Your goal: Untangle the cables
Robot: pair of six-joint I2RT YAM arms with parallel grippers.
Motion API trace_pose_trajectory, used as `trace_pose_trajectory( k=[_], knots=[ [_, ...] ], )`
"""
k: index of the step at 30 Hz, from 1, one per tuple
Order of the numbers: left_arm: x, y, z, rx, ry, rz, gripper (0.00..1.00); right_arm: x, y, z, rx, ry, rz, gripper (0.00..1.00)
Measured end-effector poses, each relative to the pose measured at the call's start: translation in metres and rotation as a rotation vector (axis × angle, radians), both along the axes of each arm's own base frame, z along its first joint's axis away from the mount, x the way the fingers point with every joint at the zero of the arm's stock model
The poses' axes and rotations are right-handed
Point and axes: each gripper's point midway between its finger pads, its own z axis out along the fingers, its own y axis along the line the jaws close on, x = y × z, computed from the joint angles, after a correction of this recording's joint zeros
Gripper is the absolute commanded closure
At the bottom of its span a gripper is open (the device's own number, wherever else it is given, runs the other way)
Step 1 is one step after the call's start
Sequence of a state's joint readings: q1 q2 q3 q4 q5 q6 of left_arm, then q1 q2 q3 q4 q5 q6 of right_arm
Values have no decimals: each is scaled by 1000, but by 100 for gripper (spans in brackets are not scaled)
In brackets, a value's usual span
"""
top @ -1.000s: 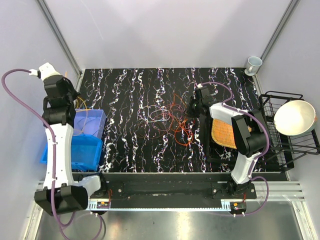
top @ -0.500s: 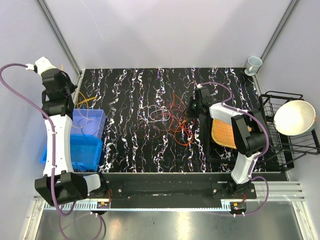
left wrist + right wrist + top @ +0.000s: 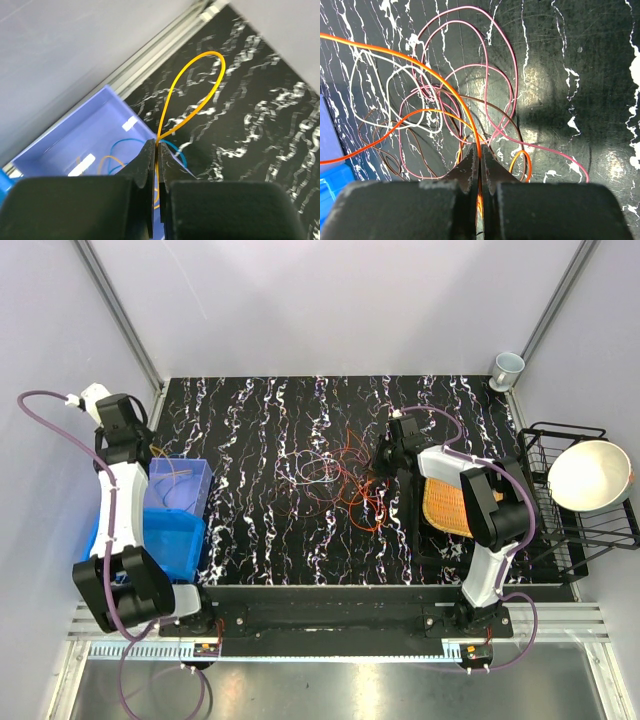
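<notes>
The cables [image 3: 335, 475] lie in a loose tangle of orange, red, pink and white loops on the black marbled table [image 3: 260, 430]. My right gripper [image 3: 380, 458] sits at the tangle's right edge. In the right wrist view it [image 3: 480, 152] is shut on an orange wire [image 3: 440, 82], with pink loops [image 3: 495, 75] and white loops [image 3: 395, 85] beyond it. My left gripper [image 3: 148, 445] is over the far edge of the pale blue box [image 3: 180, 485]. In the left wrist view it [image 3: 158, 147] is shut on a yellow-orange wire [image 3: 200, 85] that loops upward. Blue and orange wires [image 3: 120, 150] lie inside the box [image 3: 75, 135].
A darker blue bin [image 3: 165, 545] stands just in front of the pale box. A woven orange mat [image 3: 445, 502] lies under the right arm. A black wire rack [image 3: 545, 490] with a white bowl [image 3: 590, 475] stands at the right edge. A cup [image 3: 507, 367] is at the far right corner.
The left arm has folded back and down, bringing its gripper and the yellow-orange wire lower over the pale blue box. The right arm and the tangle have hardly moved.
</notes>
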State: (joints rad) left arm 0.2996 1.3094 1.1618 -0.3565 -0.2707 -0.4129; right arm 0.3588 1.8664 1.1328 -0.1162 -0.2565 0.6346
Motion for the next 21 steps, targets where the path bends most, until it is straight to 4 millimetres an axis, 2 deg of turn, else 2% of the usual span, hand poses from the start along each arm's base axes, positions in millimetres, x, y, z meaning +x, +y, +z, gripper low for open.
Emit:
trace_pose_trajectory(
  k=[4,17,21],
  knots=[
    [-2,10,-16,-18,41,41,100,0,0,0,0,0,-1,100],
    [5,14,-53,-62,130,51,100,1,-1,0,1,-1,-2,100],
    [5,17,-70,-105,184,82,100,0,-1,0,2,0,-1,100]
  ],
)
